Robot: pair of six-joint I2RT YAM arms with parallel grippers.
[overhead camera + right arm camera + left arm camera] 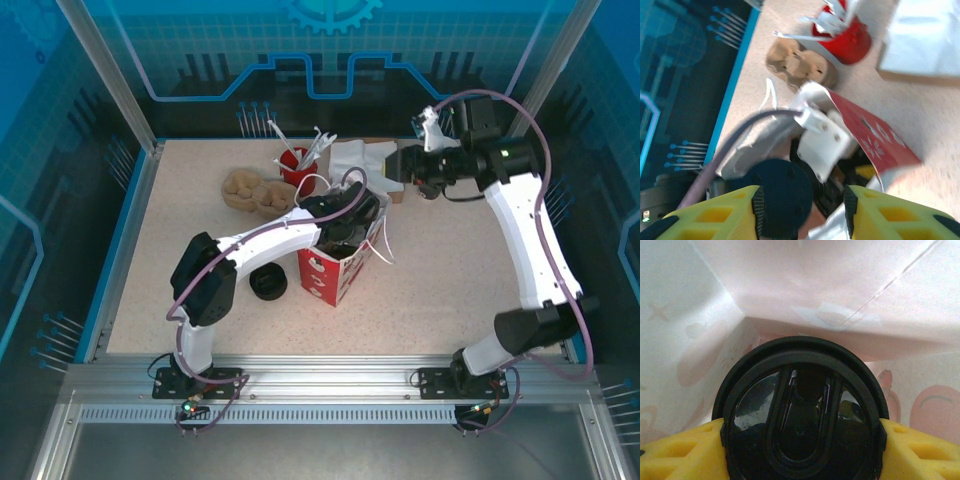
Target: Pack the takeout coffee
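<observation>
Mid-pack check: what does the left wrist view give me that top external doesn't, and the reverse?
Left wrist: the takeout coffee's black lid close up, flanked by the left gripper's yellow fingers, with the bag's pale inner walls behind it.
Top external: the table layout, with a loose black lid left of the bag, and the red cup of stirrers and cardboard carrier beyond it.
Shared: the bag itself, its inside from the wrist, its red-and-white outside from above with the left arm reaching in.
</observation>
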